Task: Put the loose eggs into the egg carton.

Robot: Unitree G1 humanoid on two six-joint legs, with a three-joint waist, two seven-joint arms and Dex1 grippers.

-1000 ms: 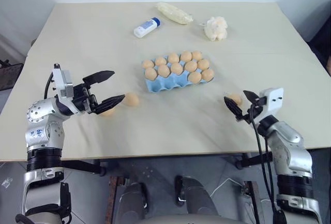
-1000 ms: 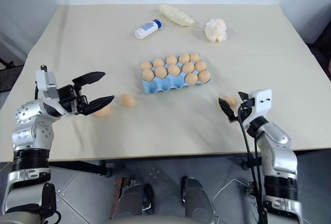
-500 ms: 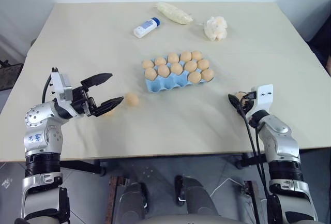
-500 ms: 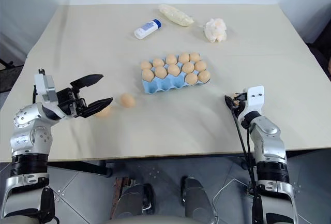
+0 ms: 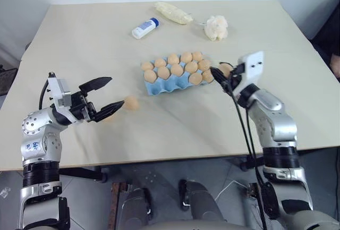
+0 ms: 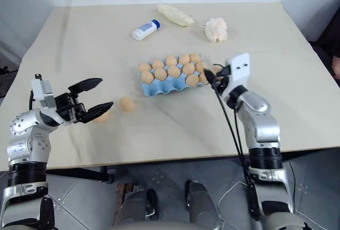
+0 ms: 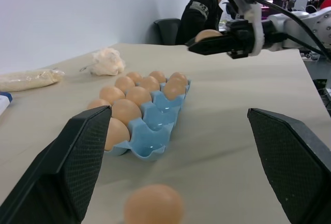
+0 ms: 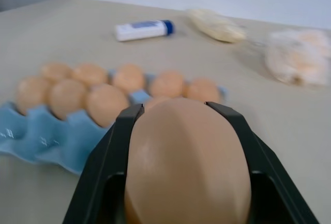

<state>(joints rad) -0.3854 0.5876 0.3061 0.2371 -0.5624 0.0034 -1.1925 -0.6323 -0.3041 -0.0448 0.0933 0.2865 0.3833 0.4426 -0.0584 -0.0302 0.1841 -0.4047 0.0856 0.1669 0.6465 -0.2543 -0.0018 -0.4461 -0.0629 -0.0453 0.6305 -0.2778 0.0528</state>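
Right tool [image 5: 220, 74] clenched on tan egg [image 8: 187, 164], held just off right end of blue egg carton [image 5: 159, 85], poised for drop into empty front cup. Left tool [image 5: 109, 94] released, spread wide near loose egg [image 5: 131, 103] on worktop [image 5: 175, 124], second egg [image 6: 103, 116] beneath lower finger.

My right gripper [image 5: 219, 74] is clamped on an egg [image 8: 187, 166], raised at the right end of the egg carton [image 5: 159, 85]. My left gripper [image 5: 109, 93] hovers spread wide, well left of the carton.
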